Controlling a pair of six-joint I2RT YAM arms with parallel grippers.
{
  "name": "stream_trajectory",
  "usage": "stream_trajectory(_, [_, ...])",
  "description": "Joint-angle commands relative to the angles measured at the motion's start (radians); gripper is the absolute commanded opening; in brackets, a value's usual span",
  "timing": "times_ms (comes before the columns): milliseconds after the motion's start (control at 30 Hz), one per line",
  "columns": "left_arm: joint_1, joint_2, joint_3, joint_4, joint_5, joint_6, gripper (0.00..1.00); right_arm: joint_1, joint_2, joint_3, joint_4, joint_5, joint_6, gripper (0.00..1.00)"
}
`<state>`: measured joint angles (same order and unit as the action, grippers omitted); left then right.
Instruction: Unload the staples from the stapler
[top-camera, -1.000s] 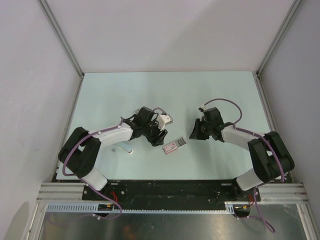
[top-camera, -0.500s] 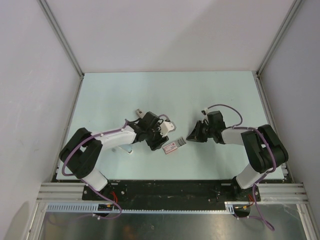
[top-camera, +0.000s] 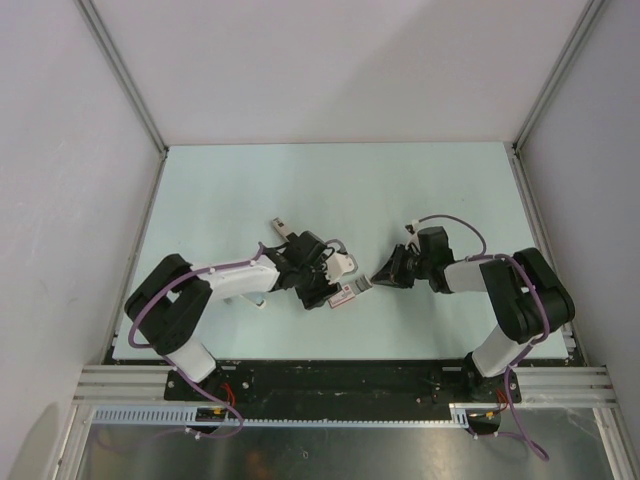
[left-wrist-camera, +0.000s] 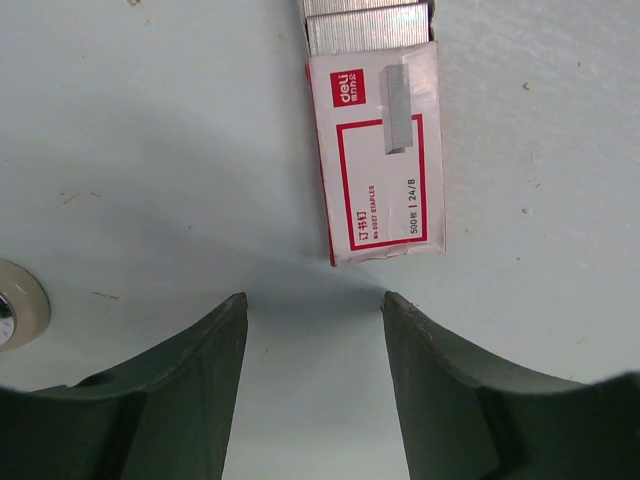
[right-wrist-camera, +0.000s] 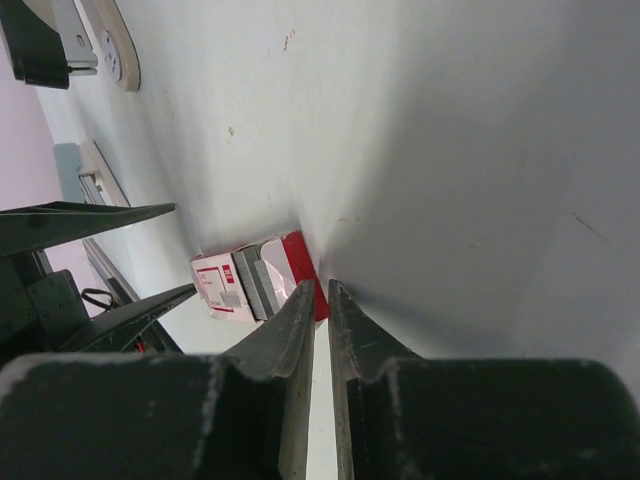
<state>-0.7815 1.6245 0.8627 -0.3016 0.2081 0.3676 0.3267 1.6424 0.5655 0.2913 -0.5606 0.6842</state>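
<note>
Grey staples (left-wrist-camera: 365, 25) poking out of the open end of a red-and-white staple box (left-wrist-camera: 380, 150), label side up, flat on the pale green table (top-camera: 330, 190). In the top view, placed a little nearer than the table's middle, between the two arms, with the open end turned toward the right arm. No telling from here whether any of the staples are loose or all inside the sleeve. Off to the left, well apart from the box: a pale piece taken to be the stapler (top-camera: 254, 299), lying just beside the left forearm and mostly hidden by it, so nothing to say about whether open or closed. Just short of the box's closed end, the left gripper (left-wrist-camera: 312, 305), low over the table with jaws spread wide, wider than the box, and nothing between them; dark fingertips (left-wrist-camera: 225, 320) to either side of a patch of shadow, the box ahead of them rather than within them. At the opposite end, the right gripper (right-wrist-camera: 318, 295), tilted down with fingers drawn almost together, only a thin slit left and nothing visibly caught in it; tips right at the red edge of the box by the staples, contact impossible to judge. Same arrangement in the top view: left gripper (top-camera: 325, 290) and right gripper (top-camera: 382, 275) facing each other across the box.
</note>
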Motion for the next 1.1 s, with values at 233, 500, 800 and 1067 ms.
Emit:
stream_trajectory(233, [-0.016, 0.03, 0.018, -0.001, 0.004, 0.037, 0.62, -0.003, 0.011, -0.022, 0.08, -0.042, 0.037, 0.18])
stream_trajectory(500, [-0.017, 0.048, 0.036, -0.001, -0.002, 0.04, 0.62, 0.001, 0.016, -0.023, 0.092, -0.042, 0.04, 0.2])
stream_trajectory(800, [-0.018, 0.051, 0.043, -0.001, -0.001, 0.036, 0.62, 0.03, 0.022, -0.023, 0.095, -0.021, 0.036, 0.17])
stream_trajectory(1067, [-0.019, 0.056, 0.05, -0.001, -0.003, 0.038, 0.62, 0.051, 0.017, -0.023, 0.076, 0.007, 0.02, 0.14])
